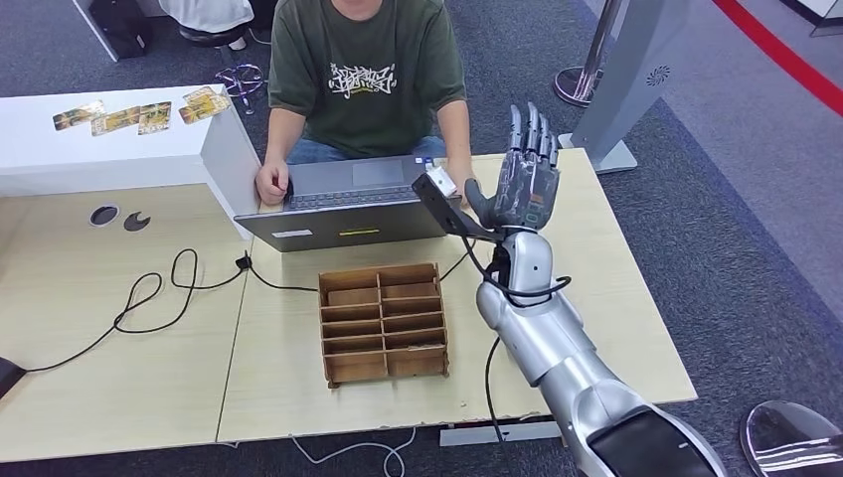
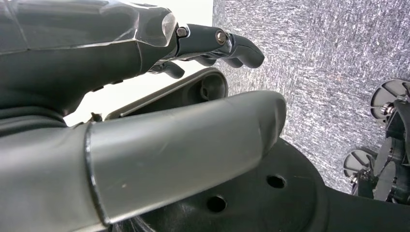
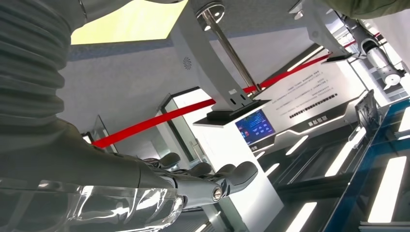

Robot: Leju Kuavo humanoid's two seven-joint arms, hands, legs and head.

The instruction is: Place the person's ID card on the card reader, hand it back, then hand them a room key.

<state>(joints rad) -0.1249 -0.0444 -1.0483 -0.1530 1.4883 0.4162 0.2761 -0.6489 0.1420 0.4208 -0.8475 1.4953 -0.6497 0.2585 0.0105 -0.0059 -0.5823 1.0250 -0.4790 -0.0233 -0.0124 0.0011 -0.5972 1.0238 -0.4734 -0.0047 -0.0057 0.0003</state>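
At the far left corner, a white raised ledge (image 1: 119,149) carries a row of printed cards (image 1: 139,111), lying flat and well apart from everything else. On the wooden counter (image 1: 119,368) below it are two round cable holes (image 1: 104,215), and a black cable (image 1: 159,293) loops across the left half toward the middle.

Near the middle of the counter stands a wooden divided tray (image 1: 383,323), its compartments stacked in two columns; whether any card lies in them cannot be told. Just beyond it, at the far edge, an open grey laptop (image 1: 348,204) faces a seated person (image 1: 363,75) in a green printed T-shirt. One hand of the person (image 1: 270,184) rests on the laptop's left corner.

The other hand of the person (image 1: 459,184) is near the laptop's right corner, behind the robot's white right wrist camera and its dark mount.

The right hand (image 1: 525,174) is raised over the far right part of the counter, palm open, fingers straight and spread, holding nothing.

The left hand (image 2: 145,111) hangs over grey carpet, fingers loosely curled with nothing in them.
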